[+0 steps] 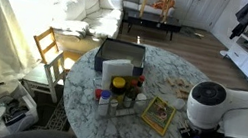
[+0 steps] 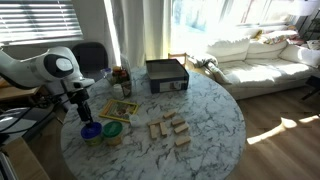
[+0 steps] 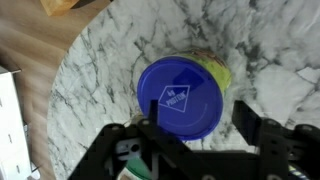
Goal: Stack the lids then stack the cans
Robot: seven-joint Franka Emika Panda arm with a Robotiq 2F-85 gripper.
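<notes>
Blue lid [image 3: 185,97] on a jar standing on the marble table [image 3: 100,60] near its rim, yellow-green edge [image 3: 218,70] peeking out beside it; gripper [image 3: 200,128] just above, fingers [image 3: 250,120] spread wide, straddling it, pinching nothing.

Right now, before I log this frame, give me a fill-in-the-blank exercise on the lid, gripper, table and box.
1. In the wrist view, the lid under the gripper is coloured ___.
2. The gripper's jaws stand ___.
3. The marble table has a ___ top.
4. The box on the table is coloured ___.
Missing words: blue; open; round; black.
</notes>
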